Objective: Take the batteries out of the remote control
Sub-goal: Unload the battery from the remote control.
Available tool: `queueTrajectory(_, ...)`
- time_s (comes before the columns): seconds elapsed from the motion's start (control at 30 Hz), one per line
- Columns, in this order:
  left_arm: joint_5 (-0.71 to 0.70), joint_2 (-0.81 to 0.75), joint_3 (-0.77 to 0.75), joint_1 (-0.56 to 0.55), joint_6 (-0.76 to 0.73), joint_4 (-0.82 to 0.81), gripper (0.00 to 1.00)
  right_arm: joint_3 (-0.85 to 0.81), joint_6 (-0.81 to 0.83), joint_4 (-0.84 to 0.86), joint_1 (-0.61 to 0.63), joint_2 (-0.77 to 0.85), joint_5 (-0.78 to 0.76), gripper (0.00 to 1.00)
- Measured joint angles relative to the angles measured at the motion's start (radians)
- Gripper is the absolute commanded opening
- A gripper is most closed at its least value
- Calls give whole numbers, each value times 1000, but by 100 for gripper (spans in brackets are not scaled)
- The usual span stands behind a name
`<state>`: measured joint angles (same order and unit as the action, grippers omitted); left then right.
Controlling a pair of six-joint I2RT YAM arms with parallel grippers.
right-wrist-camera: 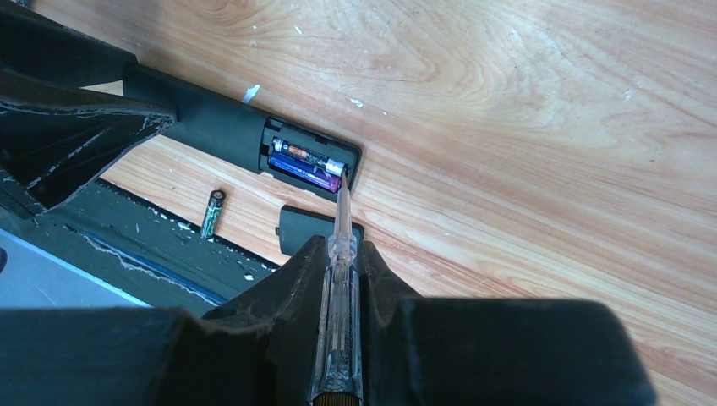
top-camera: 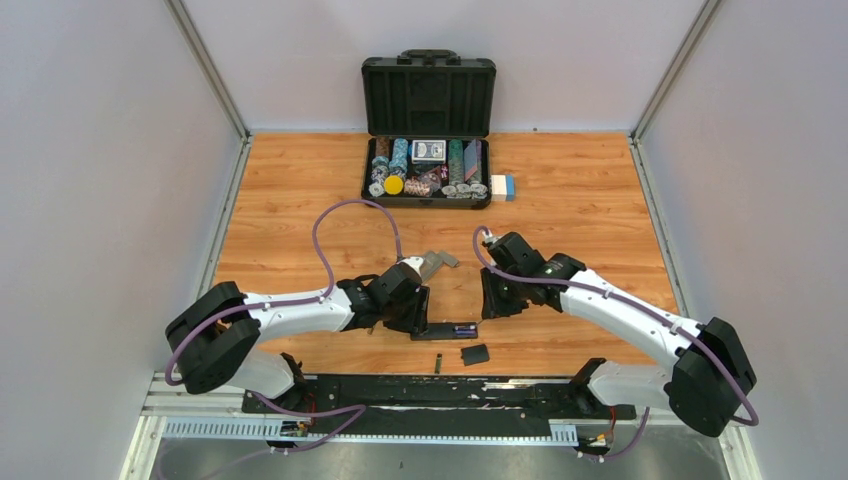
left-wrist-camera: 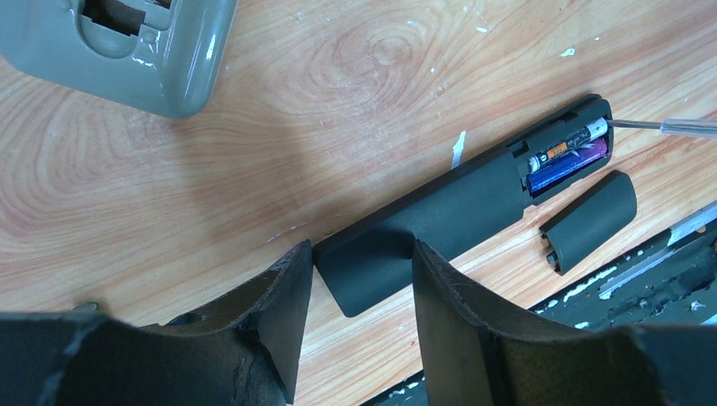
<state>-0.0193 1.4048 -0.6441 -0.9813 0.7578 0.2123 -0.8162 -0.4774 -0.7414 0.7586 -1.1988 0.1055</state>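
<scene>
The black remote control [left-wrist-camera: 440, 211] lies face down on the wooden table, its battery bay open. Two batteries [left-wrist-camera: 568, 152] sit side by side in the bay, one black and orange, one blue-purple [right-wrist-camera: 296, 172]. Another battery [right-wrist-camera: 212, 212] lies loose near the front edge. The small black cover [left-wrist-camera: 590, 218] rests beside the remote. My left gripper [left-wrist-camera: 359, 249] is half open across the remote's closed end. My right gripper [right-wrist-camera: 342, 245] is shut on a clear-handled screwdriver [right-wrist-camera: 338, 288], whose tip touches the metallic end of the upper battery.
An open black case [top-camera: 428, 130] of poker chips and cards stands at the back, with a small white and blue box [top-camera: 503, 186] beside it. A grey plastic part [left-wrist-camera: 127, 51] lies behind the left gripper. A black rail [top-camera: 440, 395] runs along the front edge.
</scene>
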Motion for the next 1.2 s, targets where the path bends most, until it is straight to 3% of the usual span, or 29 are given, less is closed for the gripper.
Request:
queueTrajectory(0.63, 0, 0, 0, 0, 3, 0, 56, -2, 12, 31, -24, 26, 4, 0)
queueTrajectory(1.2, 0, 0, 0, -1, 13, -12, 58, -36, 26, 163, -28, -31, 61, 0)
